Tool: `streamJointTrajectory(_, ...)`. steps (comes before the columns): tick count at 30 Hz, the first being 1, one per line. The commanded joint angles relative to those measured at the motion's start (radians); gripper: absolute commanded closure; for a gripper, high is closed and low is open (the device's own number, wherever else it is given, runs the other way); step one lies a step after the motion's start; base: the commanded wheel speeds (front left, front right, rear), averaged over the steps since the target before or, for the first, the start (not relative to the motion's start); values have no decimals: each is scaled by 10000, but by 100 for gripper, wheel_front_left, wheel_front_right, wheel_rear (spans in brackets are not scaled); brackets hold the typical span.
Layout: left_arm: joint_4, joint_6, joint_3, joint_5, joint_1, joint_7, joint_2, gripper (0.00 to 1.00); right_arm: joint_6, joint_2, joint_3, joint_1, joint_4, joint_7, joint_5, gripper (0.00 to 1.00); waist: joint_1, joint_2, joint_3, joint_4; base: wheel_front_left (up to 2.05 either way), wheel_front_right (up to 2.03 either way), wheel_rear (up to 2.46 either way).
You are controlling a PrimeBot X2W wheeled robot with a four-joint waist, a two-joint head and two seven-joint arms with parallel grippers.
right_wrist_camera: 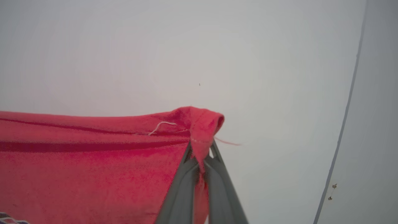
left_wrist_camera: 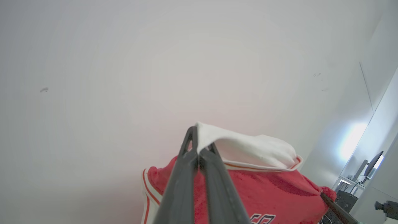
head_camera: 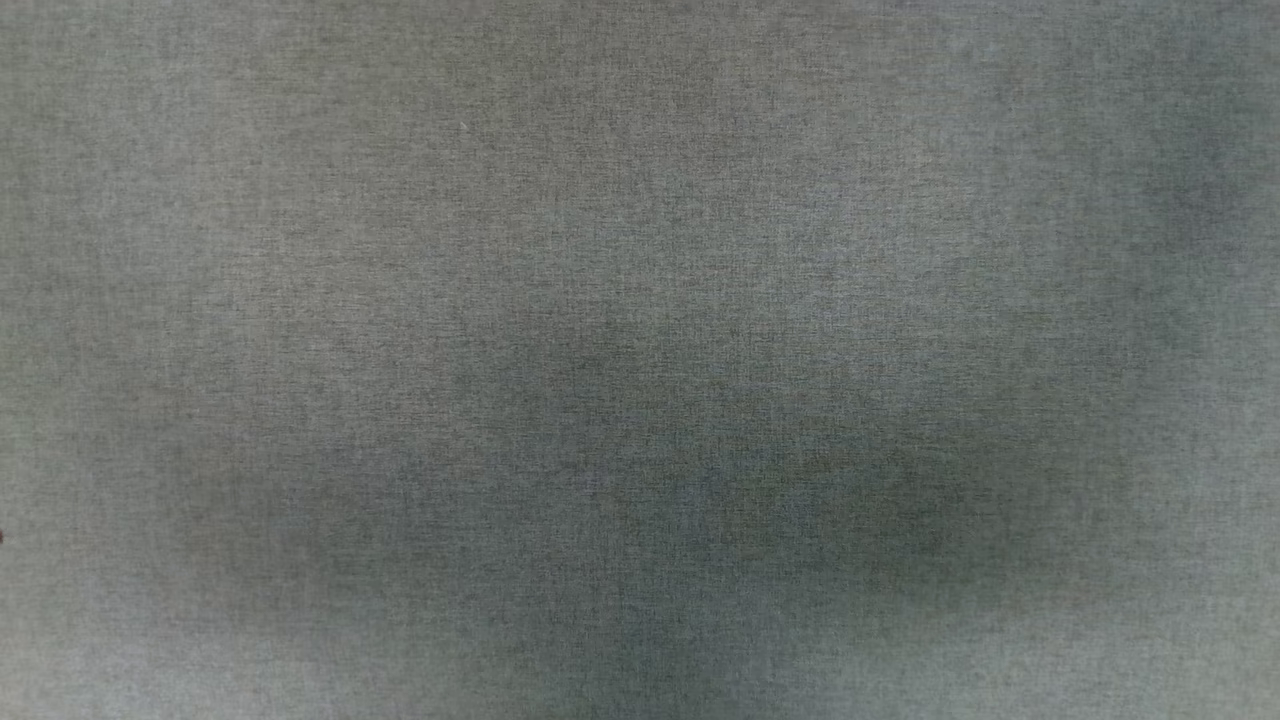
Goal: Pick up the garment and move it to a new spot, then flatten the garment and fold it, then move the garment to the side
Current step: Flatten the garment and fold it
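White backdrop behind, both hands pinching garment

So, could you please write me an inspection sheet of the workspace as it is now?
Surface: grey woven cloth, soft shadow at its middle.
Job's things: garment, red, hanging between both claws, white inner fabric turned out at one end.
Clutter: nothing seen.
Claws: left claw shut on the garment's white edge; right claw shut on a red corner.
Cables: a few thin ones by the far desk.
Surroundings: pale wall; monitor on a desk far off.
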Motion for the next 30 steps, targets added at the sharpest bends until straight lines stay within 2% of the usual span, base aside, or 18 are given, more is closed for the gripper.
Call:
streamJointTrajectory(1,-92,38,79,-88,-64,-50,33,100,-69,-138,-92,-70,265,-349,-116,100,0,0,5,13,0,0,0)
streamJointTrajectory(6,-1198,36,-84,-645,1402,-184,291,100,-65,-420,308,732,803,-729,108,100,0,0,-17,43,0,0,0)
streamJointTrajectory(13,-4217,33,-410,-1392,5578,-969,724,100,-62,-640,1126,3387,314,-533,803,100,0,0,-197,214,0,0,0)
streamJointTrajectory(17,-5567,31,-440,-1461,8027,-1417,813,100,-60,-994,1333,5679,-865,47,1407,100,0,0,-403,348,0,0,0)
streamJointTrajectory(21,-6492,31,-423,-1033,10013,-1641,933,100,-60,-1172,1035,8064,-2370,862,1939,100,0,0,-716,439,0,0,0)
streamJointTrajectory(24,-6907,31,-395,-714,11205,-1717,954,100,-60,-1158,863,9773,-3514,1732,2151,100,0,0,-995,437,0,0,0)
streamJointTrajectory(25,-6907,31,-395,-714,11205,-1717,954,100,-60,-1158,863,9773,-3514,1732,2151,100,0,0,-995,437,0,0,0)
streamJointTrajectory(30,-7339,31,-333,126,12909,-1736,1021,100,-60,-885,217,12040,-5284,2955,2453,100,0,0,-1463,464,0,0,0)
